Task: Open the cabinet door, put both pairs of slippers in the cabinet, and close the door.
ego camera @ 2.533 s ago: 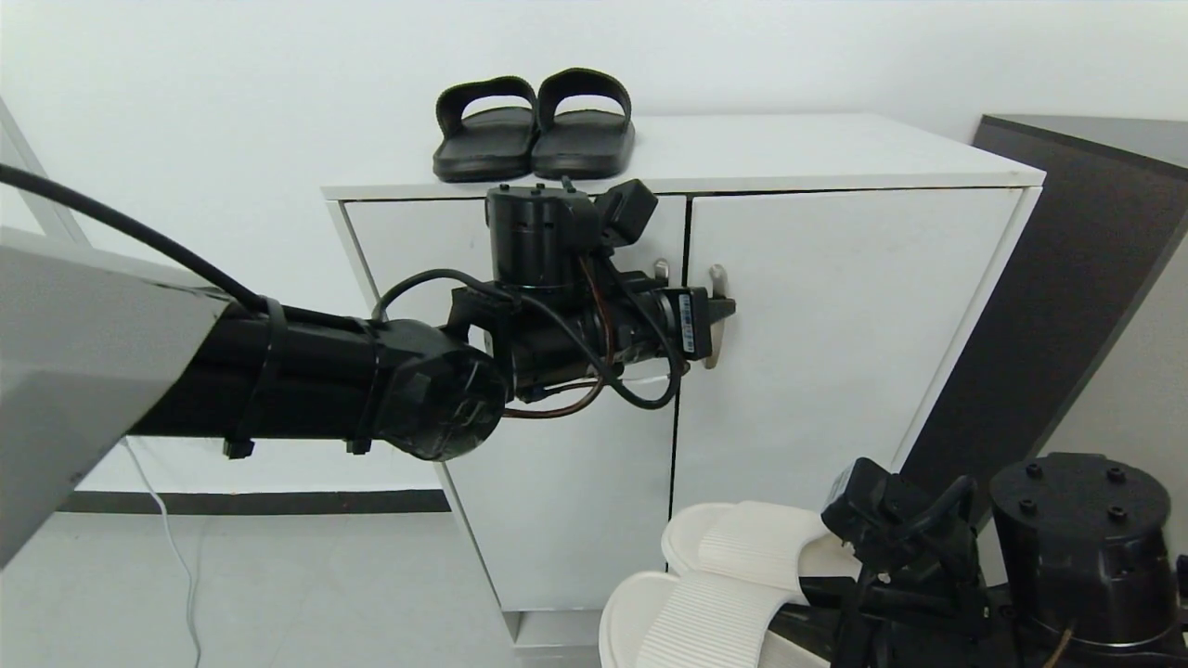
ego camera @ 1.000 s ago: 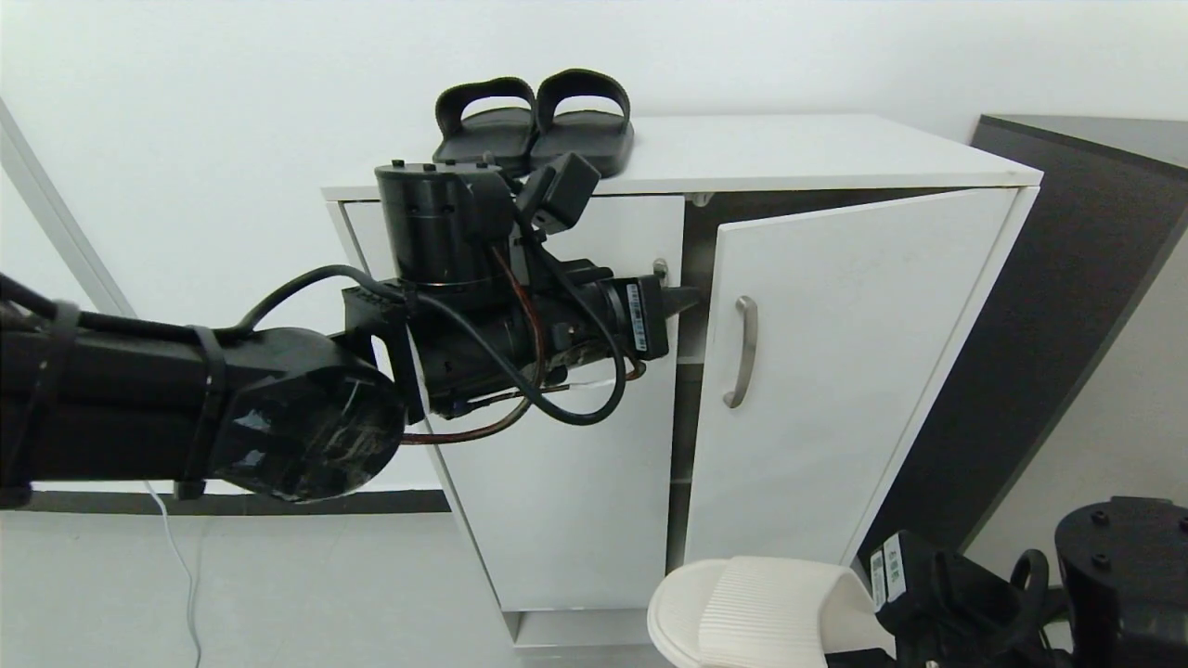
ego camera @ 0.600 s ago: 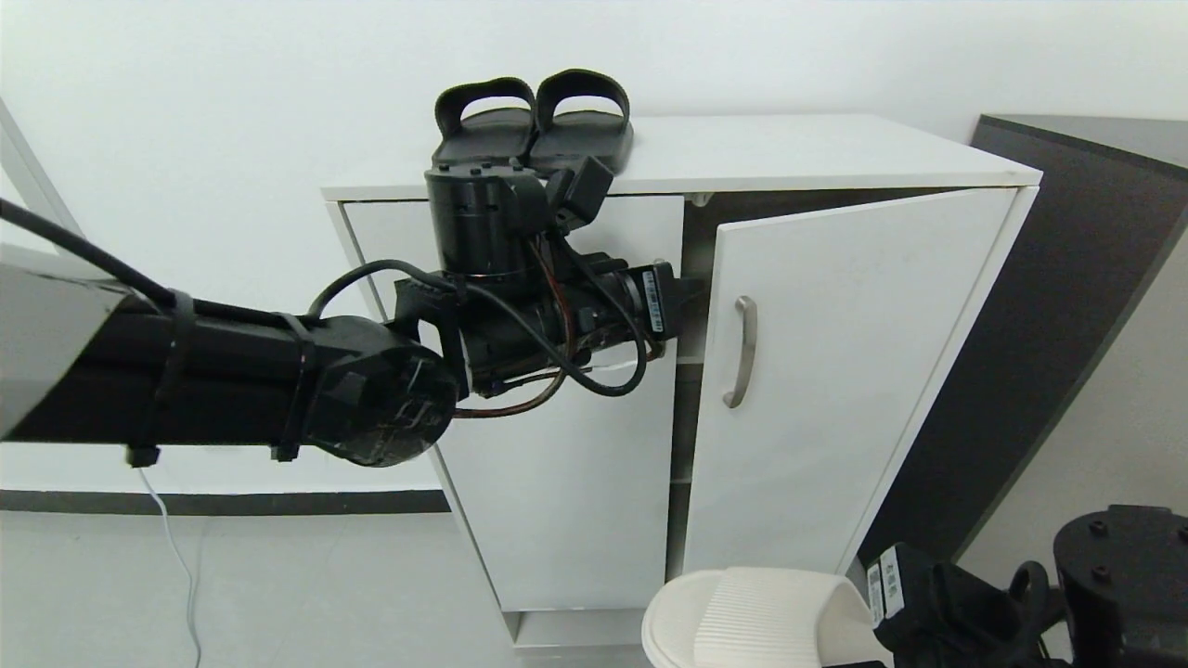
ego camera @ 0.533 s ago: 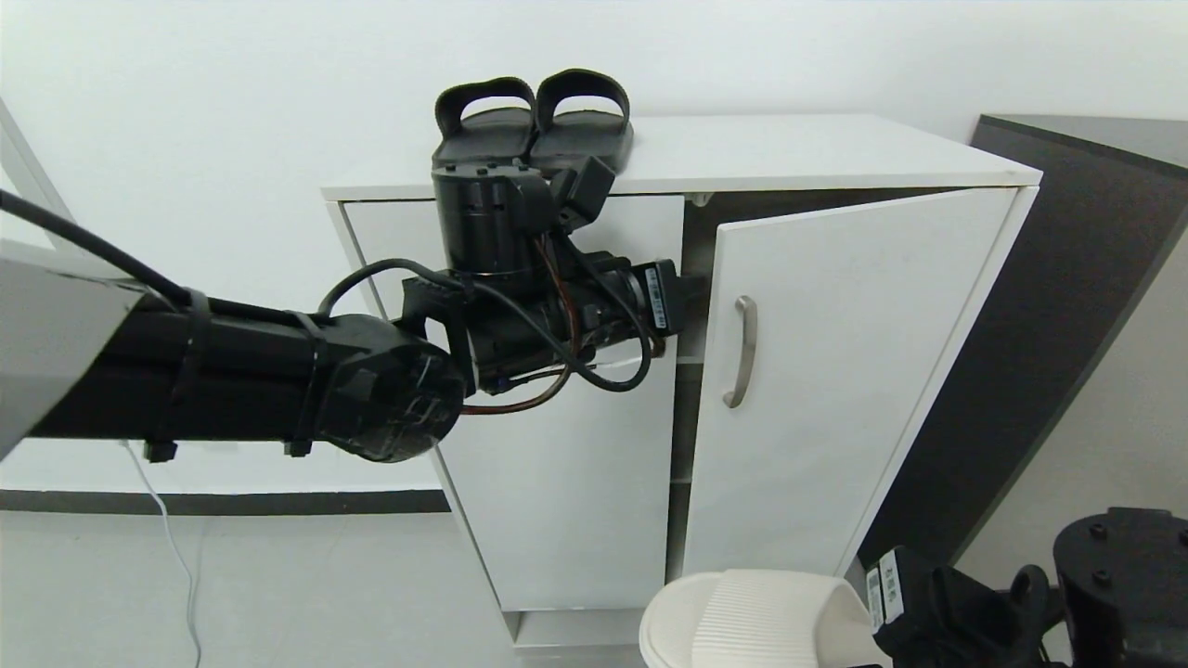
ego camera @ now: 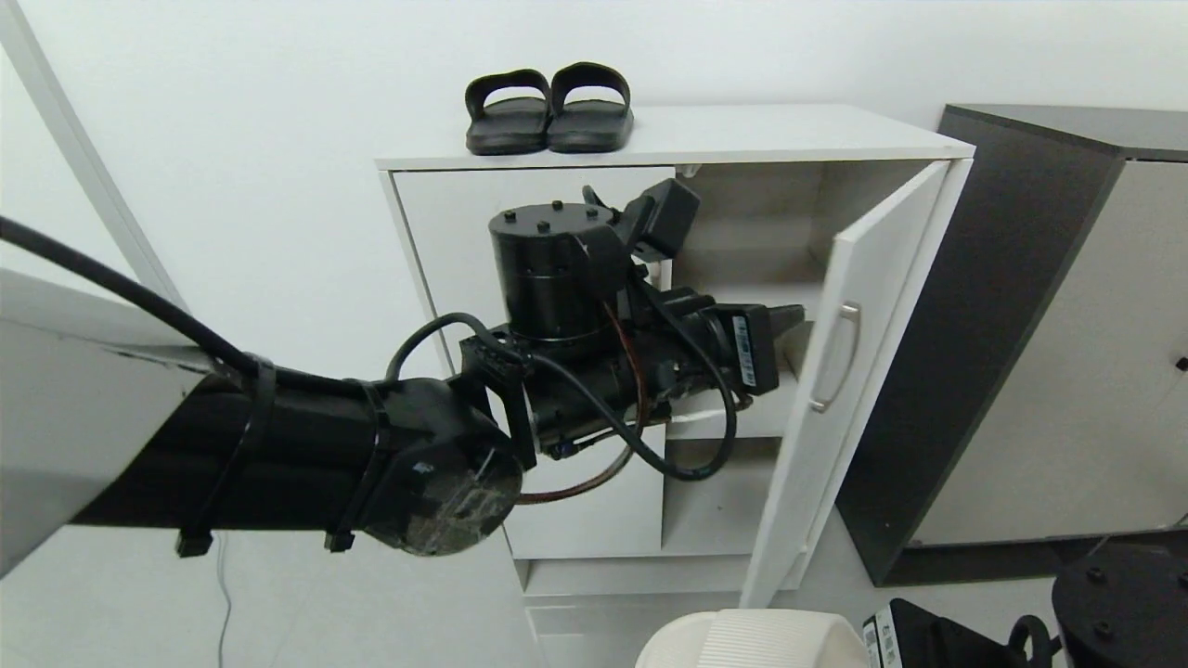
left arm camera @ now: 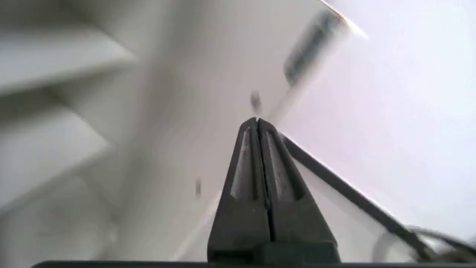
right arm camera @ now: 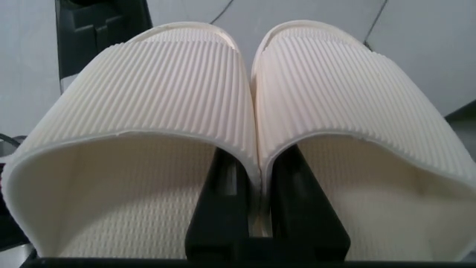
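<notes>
The cream slippers (right arm camera: 178,97) are clasped in the right claw (right arm camera: 256,190) below the opened cabinet door (ego camera: 868,390), the empty left claw (ego camera: 791,316) is clenched shut beside the shelves (ego camera: 719,425), and the black slippers (ego camera: 549,113) are set on top of the cabinet (ego camera: 798,130).

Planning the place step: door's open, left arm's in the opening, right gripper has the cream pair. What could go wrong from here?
1. The left gripper, shut, sits across the open compartment; bringing the cream slippers in could clash arms.
2. Nothing holds the door; it might swing back.
3. The right gripper pinches only the pair's inner walls, so one may slip out.
</notes>
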Tool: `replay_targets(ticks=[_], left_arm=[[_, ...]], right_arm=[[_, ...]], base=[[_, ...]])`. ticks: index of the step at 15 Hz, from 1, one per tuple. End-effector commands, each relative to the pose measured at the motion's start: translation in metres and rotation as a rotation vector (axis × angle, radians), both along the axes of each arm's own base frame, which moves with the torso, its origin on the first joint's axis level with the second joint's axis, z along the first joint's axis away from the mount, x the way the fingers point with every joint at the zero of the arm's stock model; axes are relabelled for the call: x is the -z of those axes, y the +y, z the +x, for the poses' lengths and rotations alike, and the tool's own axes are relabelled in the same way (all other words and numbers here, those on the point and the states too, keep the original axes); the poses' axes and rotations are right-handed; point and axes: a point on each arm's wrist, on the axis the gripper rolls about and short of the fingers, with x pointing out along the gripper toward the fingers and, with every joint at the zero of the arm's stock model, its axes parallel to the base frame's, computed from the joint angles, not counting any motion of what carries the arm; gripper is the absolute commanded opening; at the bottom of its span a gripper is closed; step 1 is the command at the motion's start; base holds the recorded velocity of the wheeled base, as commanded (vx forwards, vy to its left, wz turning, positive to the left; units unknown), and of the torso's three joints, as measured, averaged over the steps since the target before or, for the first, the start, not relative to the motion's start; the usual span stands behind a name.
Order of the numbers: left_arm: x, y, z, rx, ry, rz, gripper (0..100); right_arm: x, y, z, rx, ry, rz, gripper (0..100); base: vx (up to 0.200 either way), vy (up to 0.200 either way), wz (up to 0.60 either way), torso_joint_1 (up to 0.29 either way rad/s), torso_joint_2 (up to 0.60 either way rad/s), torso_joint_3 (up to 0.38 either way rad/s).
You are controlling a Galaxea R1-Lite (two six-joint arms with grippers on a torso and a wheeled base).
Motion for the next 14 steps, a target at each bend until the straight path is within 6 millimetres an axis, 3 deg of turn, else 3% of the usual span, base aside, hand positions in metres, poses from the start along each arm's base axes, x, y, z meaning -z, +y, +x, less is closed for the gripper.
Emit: replay_targets(ticks=[1,4,6,8,11,14], left_arm=[[-0.005,-0.001,-0.011,0.025,-0.008,-0.007,0],[-0.003,0.007,-0.002,-0.019,-0.005,-0.002,0],[-0.008,0.022,0.01,-0.071,-0.014,-0.011,0],[-0.032,0.058,0.008,-0.204,-0.04,-0.042,0],[-0.048,0.118,-0.027,-0.477,-0.087,0.081,0],[-0.048,0.187,-0.097,-0.877,-0.092,0.168,0]], right_arm=[[0.0,0.0,-0.001,-0.005,-0.002,0.001,0],[0.0,0.001,0.0,-0.003,-0.002,0.001,0],[-0.002,0.001,0.005,0.034,-0.008,0.008,0],[-0.012,-0.004,0.029,0.262,-0.073,0.004,0],[-0.029,0.004,0.056,0.64,-0.092,0.055,0],[-0.027,0.023,0.087,0.89,-0.123,0.049,0]], base=[[-0.2,0.0,0.0,0.002,0.0,0.017],[0.0,0.0,0.0,0.0,0.0,0.0],[0.0,0.0,0.0,0.0,0.0,0.0],[0.0,0.0,0.0,0.0,0.0,0.0],[0.0,0.0,0.0,0.0,0.0,0.0],[0.0,0.0,0.0,0.0,0.0,0.0]])
